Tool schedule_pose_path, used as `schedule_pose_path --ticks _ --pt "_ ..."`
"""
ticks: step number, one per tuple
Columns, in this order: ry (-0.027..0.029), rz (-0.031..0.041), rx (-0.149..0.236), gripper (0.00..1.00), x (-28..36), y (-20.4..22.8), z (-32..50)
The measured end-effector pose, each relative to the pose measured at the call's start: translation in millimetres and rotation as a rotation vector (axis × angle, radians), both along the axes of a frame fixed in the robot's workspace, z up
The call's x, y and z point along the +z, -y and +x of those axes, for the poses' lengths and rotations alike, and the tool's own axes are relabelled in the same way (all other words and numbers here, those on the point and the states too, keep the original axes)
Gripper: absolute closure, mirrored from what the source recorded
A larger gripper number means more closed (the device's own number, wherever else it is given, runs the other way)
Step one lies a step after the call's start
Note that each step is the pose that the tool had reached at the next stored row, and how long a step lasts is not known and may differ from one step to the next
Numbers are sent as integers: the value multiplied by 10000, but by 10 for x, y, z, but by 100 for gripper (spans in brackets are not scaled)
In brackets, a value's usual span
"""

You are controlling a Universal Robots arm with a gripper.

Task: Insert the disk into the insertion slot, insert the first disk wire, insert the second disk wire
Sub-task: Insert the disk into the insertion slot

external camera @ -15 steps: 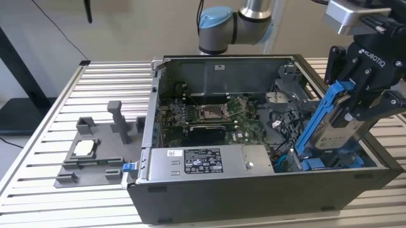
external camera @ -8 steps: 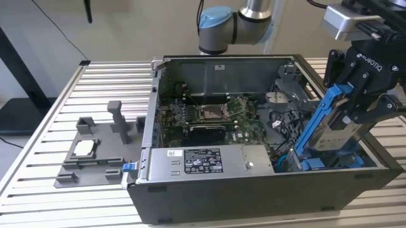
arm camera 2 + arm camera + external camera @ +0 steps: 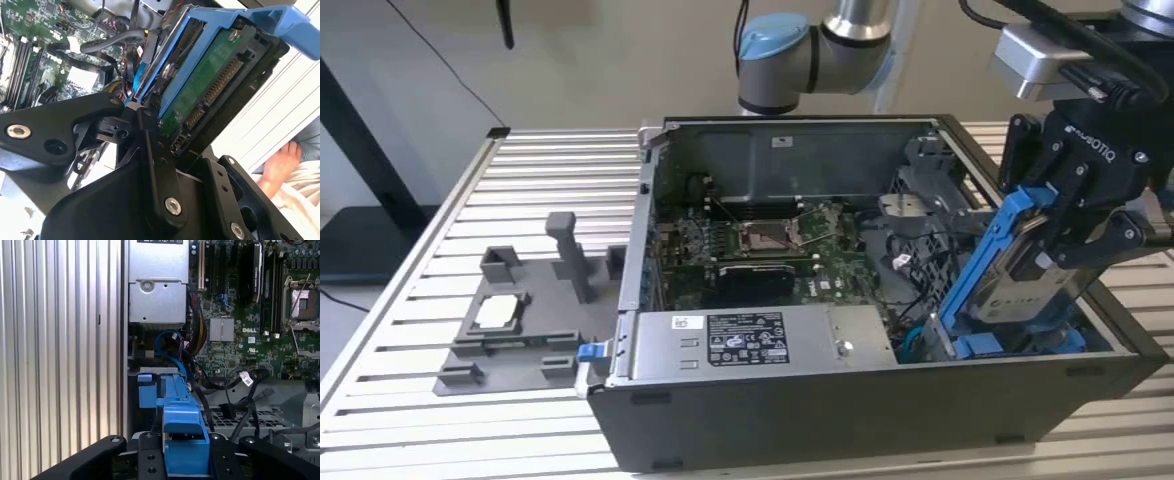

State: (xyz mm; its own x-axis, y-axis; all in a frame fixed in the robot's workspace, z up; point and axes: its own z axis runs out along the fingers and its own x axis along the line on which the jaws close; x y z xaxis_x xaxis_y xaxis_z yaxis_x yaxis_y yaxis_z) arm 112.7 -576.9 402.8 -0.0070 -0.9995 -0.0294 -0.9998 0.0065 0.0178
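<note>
Now gripper (image 3: 1070, 248) clamping the disk (image 3: 1017, 288), tilted, lower end inside computer case (image 3: 854, 410)

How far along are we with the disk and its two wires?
Nothing finished yet. In hand: the pincer grips the disk, tilted with its lower end at the blue drive bay of the computer case, not seated. Left: both wires; the disk's connector is bare and black cables lie loose inside.

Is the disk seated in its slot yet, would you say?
Not seated: the disk stands tilted, lower end inside the case, gripped by the claw.
</note>
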Motion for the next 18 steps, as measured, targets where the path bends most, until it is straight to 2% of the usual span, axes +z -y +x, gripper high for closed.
schedule_pose_path --ticks 18 --pt "-1 0 -97 67 -329 0 1"
